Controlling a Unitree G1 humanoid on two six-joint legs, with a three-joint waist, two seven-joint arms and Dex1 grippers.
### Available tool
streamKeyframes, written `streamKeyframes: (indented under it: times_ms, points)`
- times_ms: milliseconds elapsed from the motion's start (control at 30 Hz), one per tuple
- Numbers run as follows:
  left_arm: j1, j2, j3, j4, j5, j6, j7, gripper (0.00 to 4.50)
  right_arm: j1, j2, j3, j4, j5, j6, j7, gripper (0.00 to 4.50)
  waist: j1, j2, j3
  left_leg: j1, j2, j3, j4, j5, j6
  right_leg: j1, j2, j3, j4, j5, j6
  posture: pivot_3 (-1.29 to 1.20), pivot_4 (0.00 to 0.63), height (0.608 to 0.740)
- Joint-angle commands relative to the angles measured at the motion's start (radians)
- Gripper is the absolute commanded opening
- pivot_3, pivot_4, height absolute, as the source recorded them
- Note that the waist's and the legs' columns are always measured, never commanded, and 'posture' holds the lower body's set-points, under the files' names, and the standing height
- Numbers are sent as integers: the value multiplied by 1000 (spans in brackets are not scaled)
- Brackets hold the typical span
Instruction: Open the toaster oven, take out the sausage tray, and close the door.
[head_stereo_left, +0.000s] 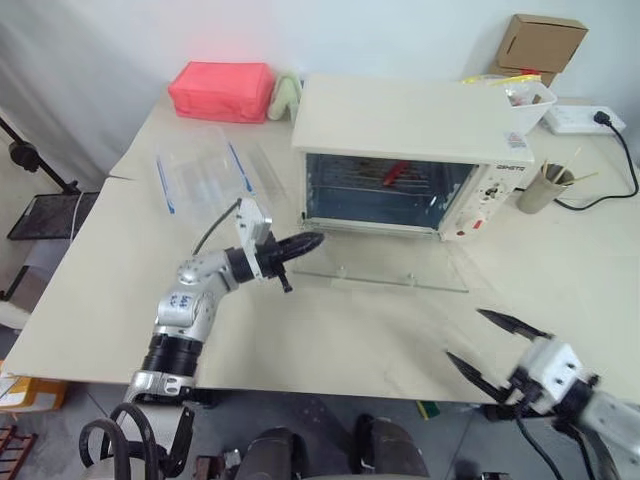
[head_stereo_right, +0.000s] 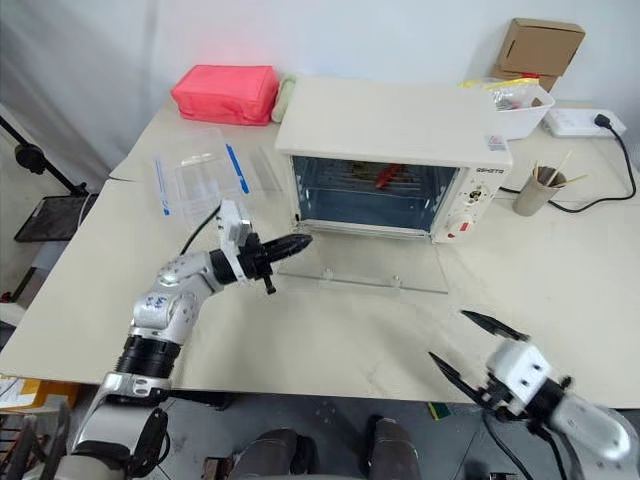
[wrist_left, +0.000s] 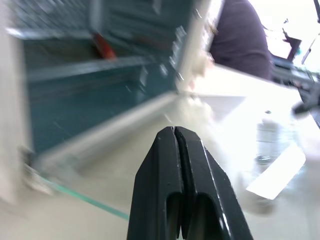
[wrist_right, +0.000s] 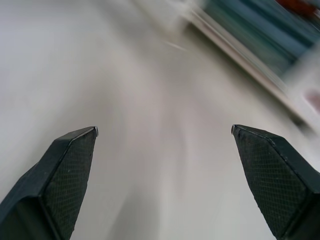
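- The toaster oven (head_stereo_left: 410, 150) stands at the back of the table (head_stereo_left: 330, 340), and its glass door (head_stereo_left: 385, 265) lies folded down flat in front of it, so the opening step looks done.
- The sausage tray is hard to make out; only the red sausage (head_stereo_left: 395, 173) shows inside the oven, on the rack.
- The left gripper (head_stereo_left: 308, 241) has its two black fingers pressed together, holding nothing, and it points at the left corner of the open door.
- The right gripper (head_stereo_left: 487, 347) is spread wide and empty, low near the front edge of the table, well apart from the oven.
- The step in hand seems to be the reach for the tray; the next move probably calls for one gripper to go in over the door with fingers apart and pinch the tray's front rim.
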Motion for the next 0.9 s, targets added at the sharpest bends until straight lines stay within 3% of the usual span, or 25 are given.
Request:
streamKeyframes:
  times_ms: [33,200,300,400,567,833,900]
  points:
    - [24,-1,-10,-42,26,-39,-8,32,20,0,-96,-100,42,32,-68,4500,-4,0,0,0,0,0,0,0,0,0,-4,3,0,0,0,0,150,740]
    - [112,6,-16,-96,56,-62,13,32,-36,-39,-94,-172,12,96,-108,4500,-5,0,0,2,2,0,-1,-1,-2,0,-5,7,1,-1,-1,0,150,740]
    - [169,11,5,-150,53,-35,53,32,-186,-55,8,-204,-60,152,-152,4500,-10,0,0,1,2,0,0,-1,-1,0,-6,7,1,0,-1,0,150,740]
    - [231,25,28,-225,42,-52,61,555,-337,-50,154,-220,-113,202,-153,4500,-13,1,0,1,2,-1,0,-1,-1,-1,-6,7,0,-1,-1,0,150,740]
    - [335,25,99,-363,-17,-50,104,1917,-596,30,379,-122,-305,286,-250,4500,-24,0,0,-1,2,-1,0,-1,-1,-3,-6,6,3,-1,-2,0,150,740]
    - [427,5,191,-525,-73,-30,233,4344,-1028,151,620,317,-653,192,-463,4500,-32,1,0,-4,1,-2,1,-1,0,-5,-7,4,4,-1,-2,0,150,740]
    - [433,5,191,-543,-81,-18,247,4467,-1113,158,652,430,-711,166,-512,4500,-30,1,0,-4,1,-3,1,-1,0,-6,-6,3,4,-1,-2,0,150,740]
